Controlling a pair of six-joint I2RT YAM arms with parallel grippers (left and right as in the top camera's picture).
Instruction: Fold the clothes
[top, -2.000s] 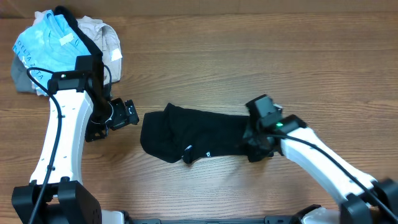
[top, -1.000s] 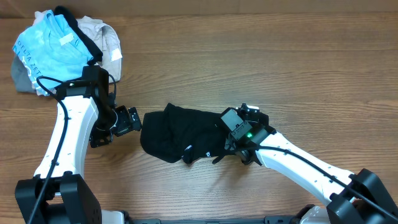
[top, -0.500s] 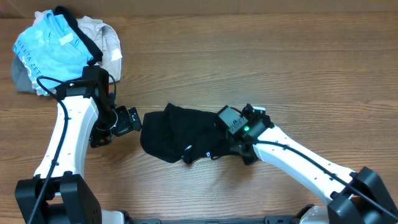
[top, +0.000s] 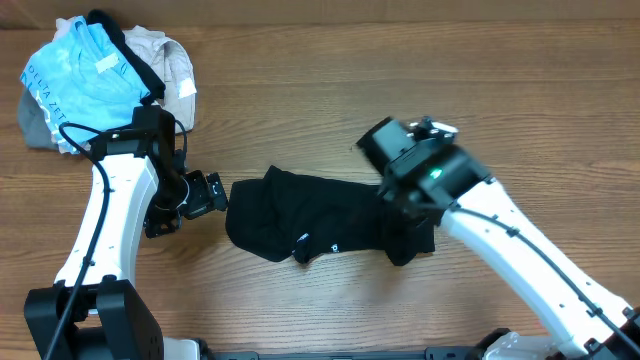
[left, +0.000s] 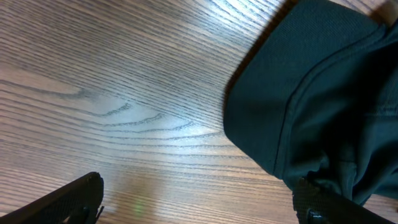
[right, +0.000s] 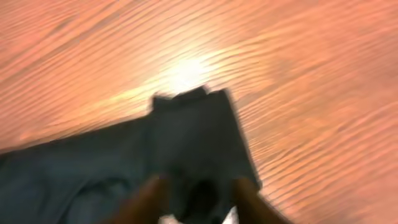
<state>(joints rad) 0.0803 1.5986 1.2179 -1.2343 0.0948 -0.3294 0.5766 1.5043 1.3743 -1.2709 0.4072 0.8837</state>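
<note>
The clothes (top: 300, 215) are a black T-shirt lying bunched in a long strip across the middle of the wooden table. My left gripper (top: 205, 190) stands open just off its left end; in the left wrist view the gripper (left: 199, 196) has bare wood between its fingers and the shirt's rounded edge (left: 323, 93) ahead on the right. My right wrist (top: 415, 160) hovers over the shirt's right end and hides the fingers from above. In the blurred right wrist view the gripper (right: 198, 186) has its fingers partly apart, with black fabric (right: 186, 137) showing between them; a grip cannot be made out.
A pile of other garments sits at the back left corner: a light blue lettered shirt (top: 75, 80), a beige piece (top: 170, 65) and a grey piece (top: 35, 125). Bare wood lies behind and in front of the black shirt.
My right arm has pulled back to the right and risen from the shirt's middle toward its right end, opening briefly and narrowing again. The left arm has lowered slightly and stayed open.
</note>
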